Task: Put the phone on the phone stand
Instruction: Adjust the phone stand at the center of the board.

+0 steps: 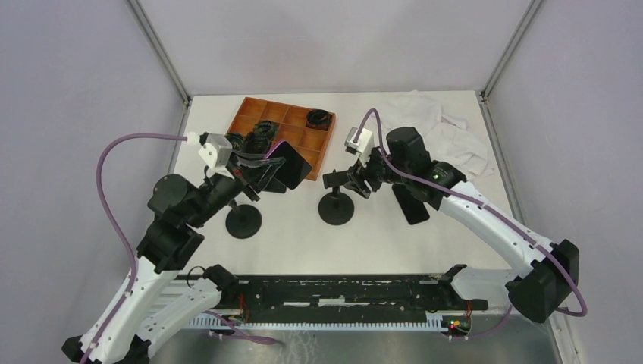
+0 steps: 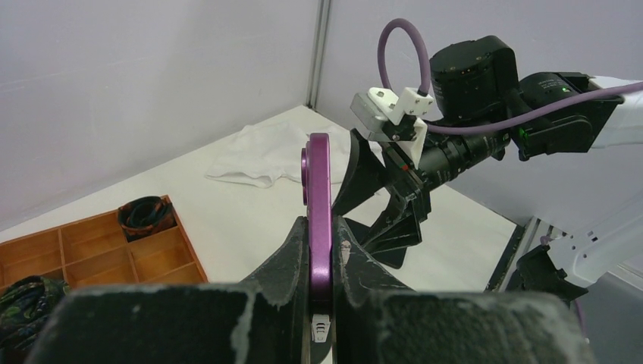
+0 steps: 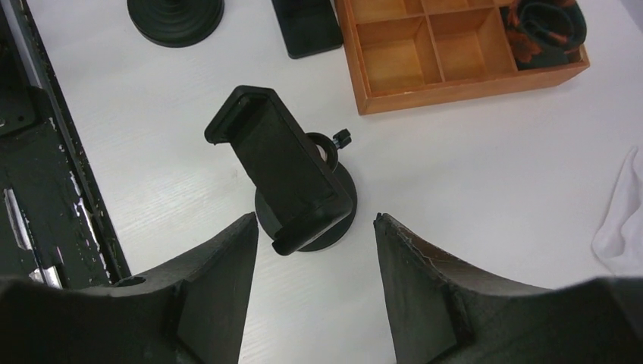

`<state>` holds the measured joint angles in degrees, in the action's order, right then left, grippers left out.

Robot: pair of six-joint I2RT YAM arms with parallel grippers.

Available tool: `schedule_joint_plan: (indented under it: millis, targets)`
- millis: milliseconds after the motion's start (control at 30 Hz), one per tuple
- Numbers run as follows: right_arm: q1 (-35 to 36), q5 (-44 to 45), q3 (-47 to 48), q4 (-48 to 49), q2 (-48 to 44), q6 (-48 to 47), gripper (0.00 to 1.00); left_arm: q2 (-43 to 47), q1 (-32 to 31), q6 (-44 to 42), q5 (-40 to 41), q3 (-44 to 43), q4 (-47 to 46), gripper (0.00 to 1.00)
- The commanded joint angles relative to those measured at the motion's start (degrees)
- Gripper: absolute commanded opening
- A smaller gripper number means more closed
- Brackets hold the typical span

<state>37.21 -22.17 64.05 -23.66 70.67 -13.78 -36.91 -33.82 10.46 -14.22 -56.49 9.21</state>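
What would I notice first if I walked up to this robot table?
Probably the purple-edged phone, pinched edge-on in the left end effector and held up in the air. Next comes the black phone stand, sitting right below the open right end effector. The bright orange tray at the back also stands out, with a crumpled white cloth to its right.

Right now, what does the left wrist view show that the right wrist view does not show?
Only the left wrist view: the purple phone, edge-on, clamped in the left tool, and the right arm beyond it. Only the right wrist view: the phone stand from above, its cradle empty, framed by the open right tool, and a second round base. Both: the orange tray, the white cloth and the white table.
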Motion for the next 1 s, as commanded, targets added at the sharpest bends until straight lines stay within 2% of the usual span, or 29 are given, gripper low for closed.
schedule_joint_plan:
  millis: [0,233,467,767,867,967]
  targets:
    - [0.78,3.86,-1.78,2.85,-0.61,2.66,0.63,-0.40,0.34,1.78,-1.51,-0.16,-6.21,0.02]
    - [0.83,5.55,-1.11,3.03,-1.35,2.14,0.51,-0.55,0.34,1.85,-1.73,0.24,-6.82,0.02]
    - [0.81,4.95,1.74,1.71,-1.43,0.41,0.56,-0.69,0.34,1.93,-2.11,0.15,-6.84,0.02]
    - [0.65,8.57,3.11,0.98,-0.92,-2.76,0.55,-0.37,0.34,2.05,-2.31,-0.01,-6.55,0.02]
    - [0.11,5.74,3.04,0.47,-1.52,-3.43,0.58,-0.06,0.34,1.89,-2.29,0.11,-6.36,0.02]
    - [-1.50,-0.84,2.69,0.17,-2.26,-3.69,0.61,0.10,0.34,1.98,-2.34,0.31,-6.44,0.02]
